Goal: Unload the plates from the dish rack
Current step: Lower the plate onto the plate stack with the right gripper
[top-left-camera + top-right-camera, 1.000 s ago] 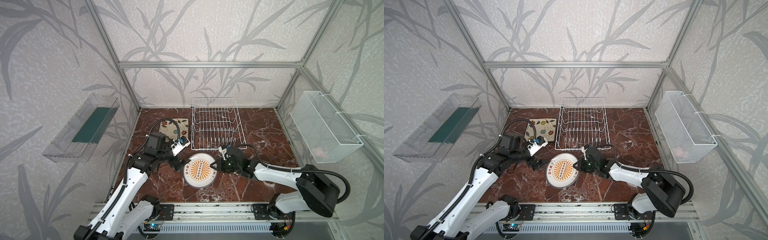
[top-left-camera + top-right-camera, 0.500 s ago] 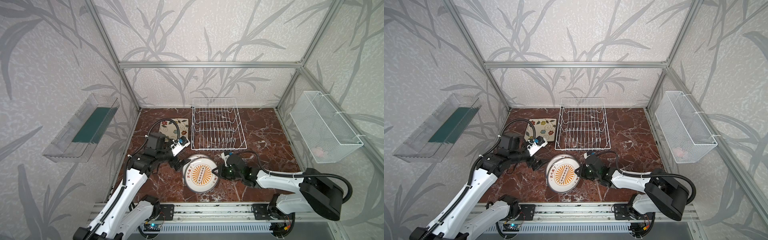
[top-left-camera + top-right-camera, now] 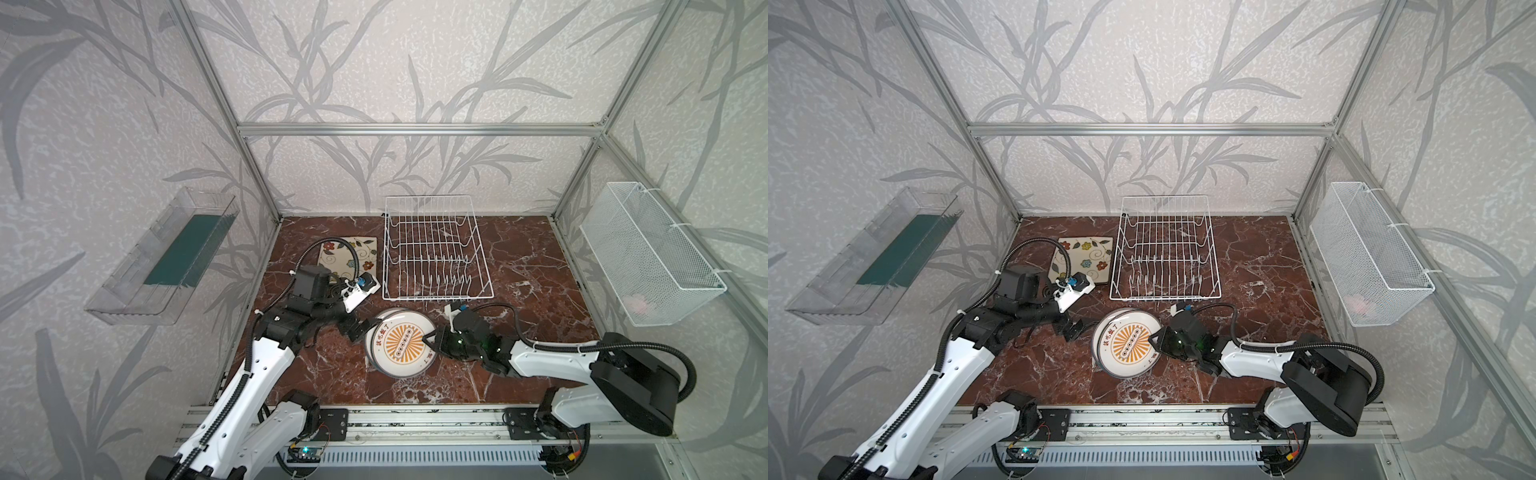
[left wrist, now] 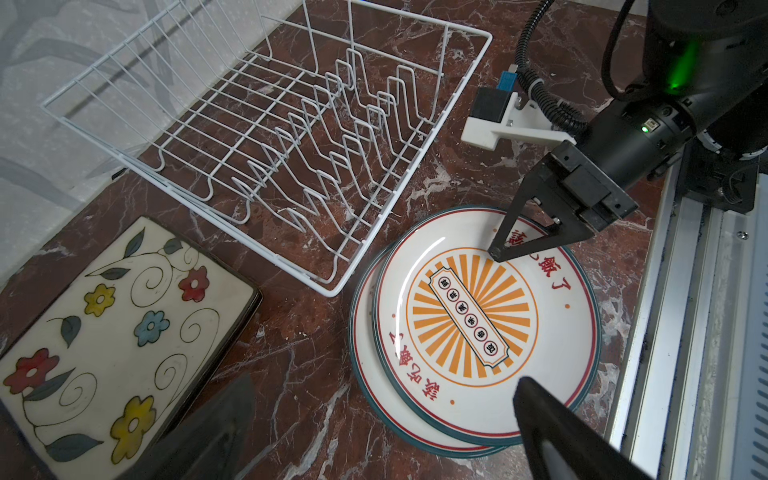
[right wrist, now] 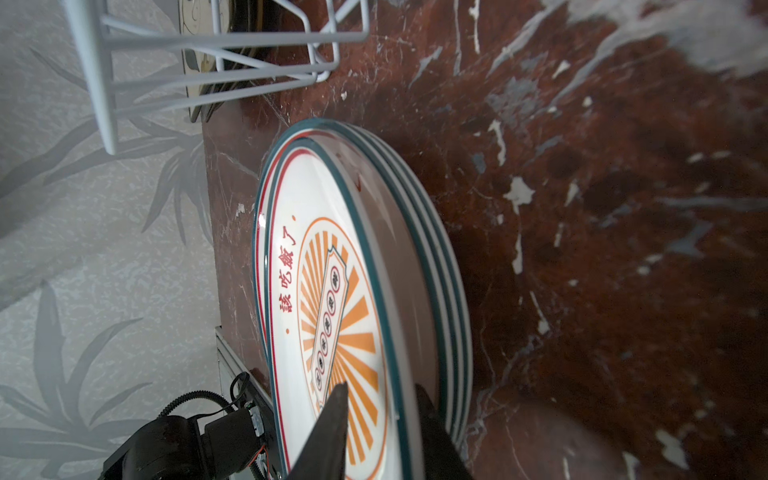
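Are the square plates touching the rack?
Apart. The left wrist view shows bare marble between the square plates and the rack's nearest wire.

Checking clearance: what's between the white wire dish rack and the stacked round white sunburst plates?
Only bare red marble tabletop, seen in the left wrist view.
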You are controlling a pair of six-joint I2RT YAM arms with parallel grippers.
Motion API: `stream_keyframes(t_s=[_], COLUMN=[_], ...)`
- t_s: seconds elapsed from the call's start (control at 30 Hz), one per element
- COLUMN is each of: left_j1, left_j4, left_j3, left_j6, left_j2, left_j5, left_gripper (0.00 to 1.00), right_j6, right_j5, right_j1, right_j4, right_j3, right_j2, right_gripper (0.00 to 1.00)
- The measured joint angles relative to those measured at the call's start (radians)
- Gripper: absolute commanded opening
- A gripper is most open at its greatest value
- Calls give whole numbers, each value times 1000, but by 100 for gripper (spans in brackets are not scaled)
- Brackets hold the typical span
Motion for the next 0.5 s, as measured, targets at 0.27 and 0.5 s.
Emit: stream_keyframes(t_s=[0.27, 0.5], left_j1=[0, 1], left_j4=[20, 49], left_j3=[-14, -14], left_j6=[-1, -3], left_j2=[4, 29], left_j5=[9, 28], left_gripper=[99, 99], right_j6=[-7, -35], right_j5=[5, 31], right_j1=[1, 2], right_j4=[-42, -191], right_j3=[15, 60], right_j2=[-21, -87], right_gripper=[41, 47])
